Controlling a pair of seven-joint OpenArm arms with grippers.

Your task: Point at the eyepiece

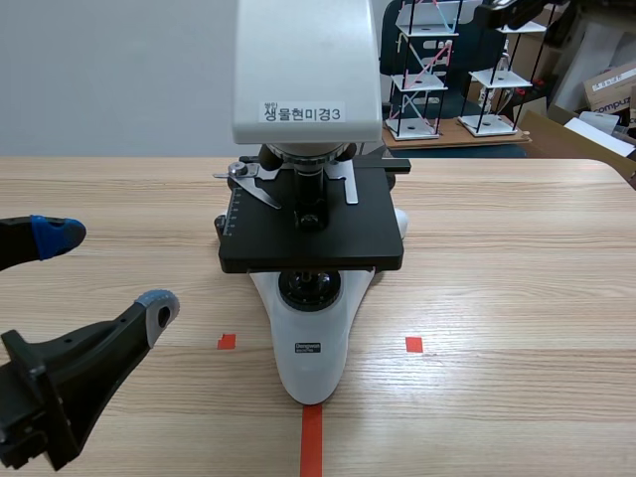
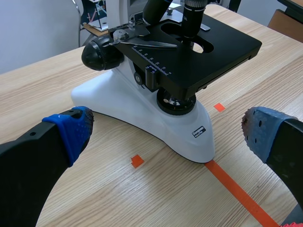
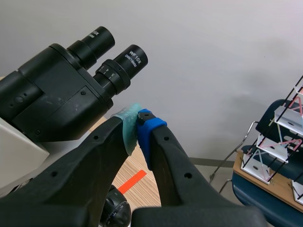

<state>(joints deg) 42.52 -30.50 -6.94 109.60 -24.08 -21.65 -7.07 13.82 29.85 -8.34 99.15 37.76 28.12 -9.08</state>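
Observation:
A white microscope with a black stage stands mid-table; its head runs out of the scene view, hiding the eyepieces there. In the right wrist view two black eyepieces show, the nearer one marked WF10X and the other beyond it. My right gripper is shut on nothing, its tips raised close under the nearer eyepiece's tube; I cannot tell whether they touch. My left gripper hangs open low at the table's left, facing the microscope's base with nothing between its fingers.
Orange-red tape marks lie around the microscope's foot. Behind the table at the far right stand small rack models on a bench, with cardboard boxes beside them. Bare wood lies on both sides of the microscope.

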